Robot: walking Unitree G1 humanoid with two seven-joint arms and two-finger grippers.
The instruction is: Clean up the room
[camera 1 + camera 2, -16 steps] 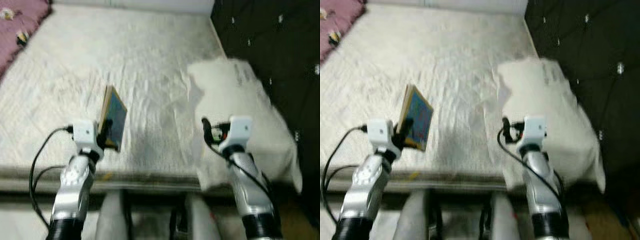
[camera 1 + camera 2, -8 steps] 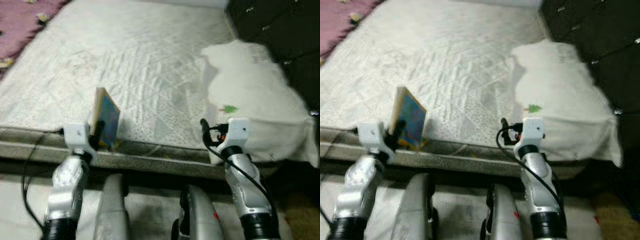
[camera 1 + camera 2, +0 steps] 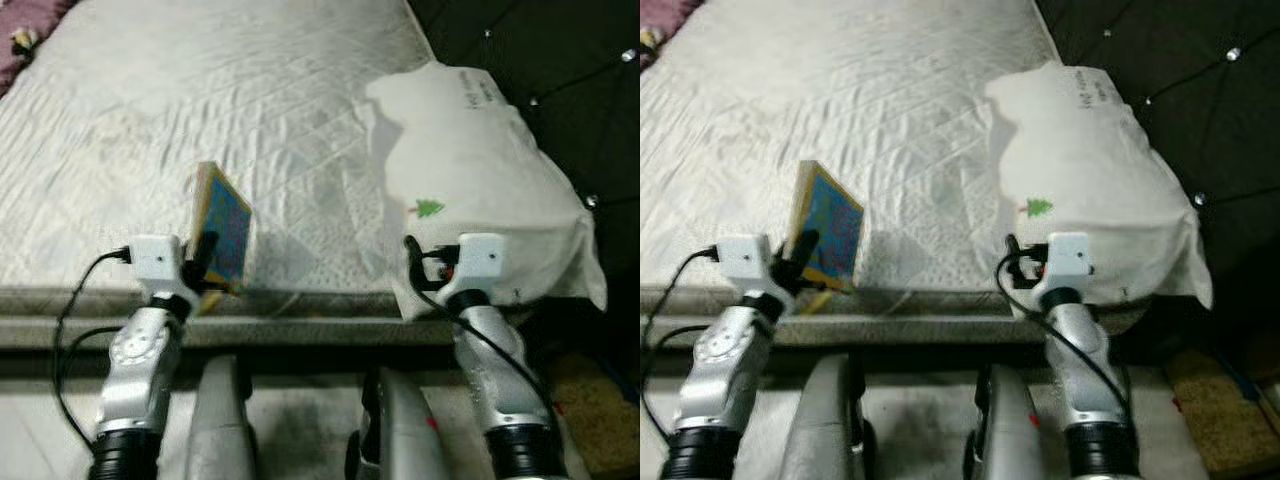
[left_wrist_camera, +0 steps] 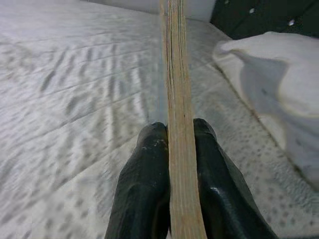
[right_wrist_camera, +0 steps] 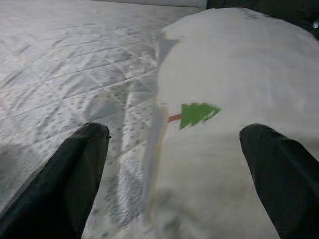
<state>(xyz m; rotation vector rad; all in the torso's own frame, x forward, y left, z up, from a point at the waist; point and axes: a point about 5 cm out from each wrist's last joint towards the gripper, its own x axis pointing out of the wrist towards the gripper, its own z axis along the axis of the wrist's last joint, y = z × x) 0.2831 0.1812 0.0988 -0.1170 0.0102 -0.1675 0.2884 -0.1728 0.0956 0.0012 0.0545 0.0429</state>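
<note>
A thin book (image 3: 226, 232) with a blue cover and tan page edges stands upright over the near edge of the bed, my left gripper (image 3: 203, 256) shut on its lower part. In the left wrist view both black fingers (image 4: 144, 189) squeeze the book's edge (image 4: 178, 124). My right gripper (image 3: 428, 262) stands open just short of a white pillow (image 3: 480, 190) with a small green tree mark (image 5: 197, 113), at the bed's near right corner. Its two fingertips (image 5: 75, 169) sit far apart with nothing between them.
The white quilted mattress (image 3: 200, 100) spreads ahead, its grey frame edge (image 3: 300, 325) right before me. A black tufted headboard (image 3: 560, 60) rises on the right. A pink blanket with a small object (image 3: 20, 38) lies at far left. Brown floor (image 3: 600, 400) shows at lower right.
The camera has shifted, so the bed and pillow sit differently in view. The book stays held upright in my left gripper. The right gripper remains open beside the pillow.
</note>
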